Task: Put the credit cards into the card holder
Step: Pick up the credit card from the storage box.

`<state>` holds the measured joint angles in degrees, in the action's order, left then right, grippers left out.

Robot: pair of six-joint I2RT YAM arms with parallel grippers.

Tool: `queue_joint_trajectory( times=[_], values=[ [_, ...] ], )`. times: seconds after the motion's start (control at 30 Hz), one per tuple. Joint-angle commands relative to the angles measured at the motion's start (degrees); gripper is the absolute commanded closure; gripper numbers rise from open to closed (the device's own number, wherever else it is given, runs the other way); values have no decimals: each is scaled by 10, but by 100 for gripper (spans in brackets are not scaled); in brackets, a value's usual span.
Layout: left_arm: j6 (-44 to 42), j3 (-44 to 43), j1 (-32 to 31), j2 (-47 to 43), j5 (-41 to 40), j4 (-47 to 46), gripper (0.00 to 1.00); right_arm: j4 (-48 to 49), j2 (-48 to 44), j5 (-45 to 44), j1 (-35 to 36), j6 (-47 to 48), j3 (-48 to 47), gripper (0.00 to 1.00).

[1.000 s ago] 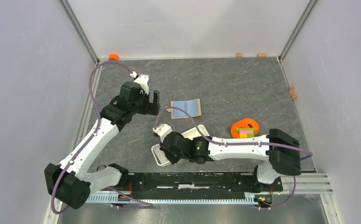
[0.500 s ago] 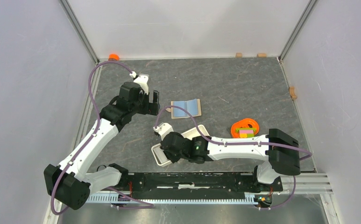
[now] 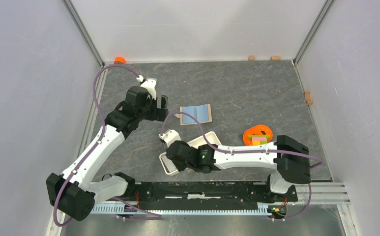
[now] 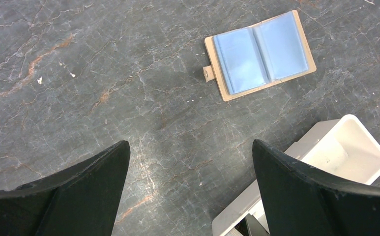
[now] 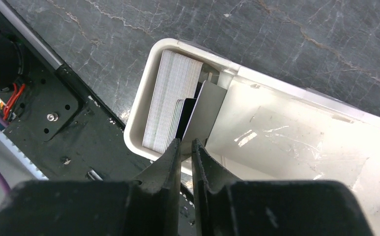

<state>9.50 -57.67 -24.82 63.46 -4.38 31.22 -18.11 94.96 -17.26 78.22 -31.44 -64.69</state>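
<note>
Card point(image 5: 188, 120) upright in white tray point(image 5: 141, 105), just beyond barely parted right tool point(image 5: 186, 141), left tool point(image 4: 190, 145) spread wide

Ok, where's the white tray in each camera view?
Top external: white tray low centre, partly under the right arm.
Left wrist: bottom right corner.
Right wrist: fills the middle and right.
Shared landmark: the grey veined table.

From above, the right arm point(image 3: 242, 151) hides the middle of the card holder point(image 3: 164, 165); in the right wrist view only a sliver of a black credit card point(image 5: 188, 118) shows beside a white stack point(image 5: 170, 101).
</note>
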Motion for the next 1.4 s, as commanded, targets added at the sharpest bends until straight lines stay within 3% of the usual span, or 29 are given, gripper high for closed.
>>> queue_joint_trajectory(
  times=[0.0,0.27,0.73,1.0,1.23,1.37],
  values=[
    [-16,4,3,-12,4,-17,0,-41,18,-65,6,-6,-29,82],
    [-14,4,3,-13,3,-17,0,-70,10,-137,15,-19,-36,79],
    [-13,3,3,-13,2,-18,0,-15,36,-153,15,3,-37,77],
    [-13,4,3,-13,1,-18,0,7,46,-163,15,2,-33,69],
    [-13,5,3,-13,0,-18,0,-8,46,-176,15,-9,-40,71],
    [-13,4,3,-13,-1,-19,0,42,10,-147,15,-7,-9,63]
  ],
)
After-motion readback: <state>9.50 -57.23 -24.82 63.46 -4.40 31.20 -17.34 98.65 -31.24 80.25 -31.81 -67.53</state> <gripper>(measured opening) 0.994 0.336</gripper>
